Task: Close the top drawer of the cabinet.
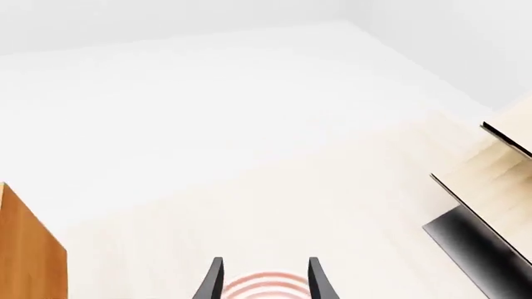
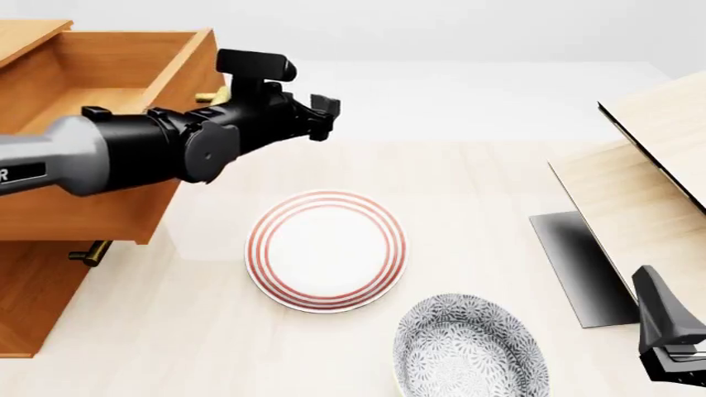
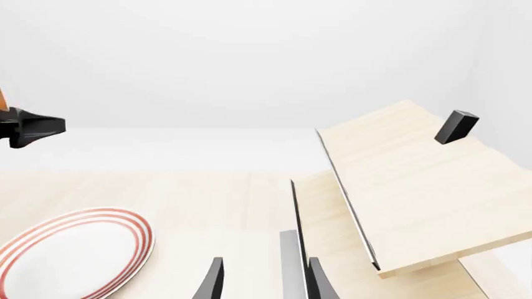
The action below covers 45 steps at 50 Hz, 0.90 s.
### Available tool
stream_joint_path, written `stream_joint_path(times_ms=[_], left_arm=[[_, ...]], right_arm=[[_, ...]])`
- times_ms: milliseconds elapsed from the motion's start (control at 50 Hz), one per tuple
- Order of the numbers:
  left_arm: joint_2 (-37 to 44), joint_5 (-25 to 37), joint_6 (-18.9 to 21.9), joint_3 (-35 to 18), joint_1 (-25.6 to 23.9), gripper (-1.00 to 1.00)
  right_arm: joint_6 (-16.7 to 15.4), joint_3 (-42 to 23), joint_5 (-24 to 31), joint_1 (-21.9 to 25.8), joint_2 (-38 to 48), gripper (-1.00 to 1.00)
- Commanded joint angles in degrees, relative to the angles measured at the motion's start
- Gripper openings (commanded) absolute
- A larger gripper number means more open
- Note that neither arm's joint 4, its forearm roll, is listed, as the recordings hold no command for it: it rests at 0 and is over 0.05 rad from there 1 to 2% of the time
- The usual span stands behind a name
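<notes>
The cabinet (image 2: 39, 306) stands at the table's left edge. Its top drawer (image 2: 99, 194) is pulled far out to the right, with its brass handle (image 2: 212, 94) just showing behind my left arm. My left gripper (image 2: 323, 117) hovers to the right of the drawer front, a short way past the handle and above the table. In the left wrist view the left gripper (image 1: 264, 283) is open and holds nothing, and an orange-brown corner of the drawer (image 1: 29, 249) shows at the side. My right gripper (image 2: 653, 289) rests low at the near right and is open (image 3: 264, 283).
A red-ringed white plate (image 2: 327, 250) lies mid-table, below the left gripper. A grey patterned plate (image 2: 469, 347) sits nearer the front. A pale slanted wooden structure (image 2: 651, 165) on a dark base (image 2: 579, 265) fills the right side. A lower drawer's brass handle (image 2: 88, 252) sticks out beneath the open drawer.
</notes>
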Motion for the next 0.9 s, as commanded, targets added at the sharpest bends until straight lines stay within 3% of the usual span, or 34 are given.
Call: stream_joint_path(times_ms=[20,900], left_arm=[[0.8,-1.3,1.4,-0.3,4.7,1.0],[-0.4,-1.8,2.5,1.2,11.2,1.0]], right_arm=[[0.0,0.0,0.0,0.0,0.0,1.0],[0.0,0.0,0.0,0.0,-0.1,1.0]])
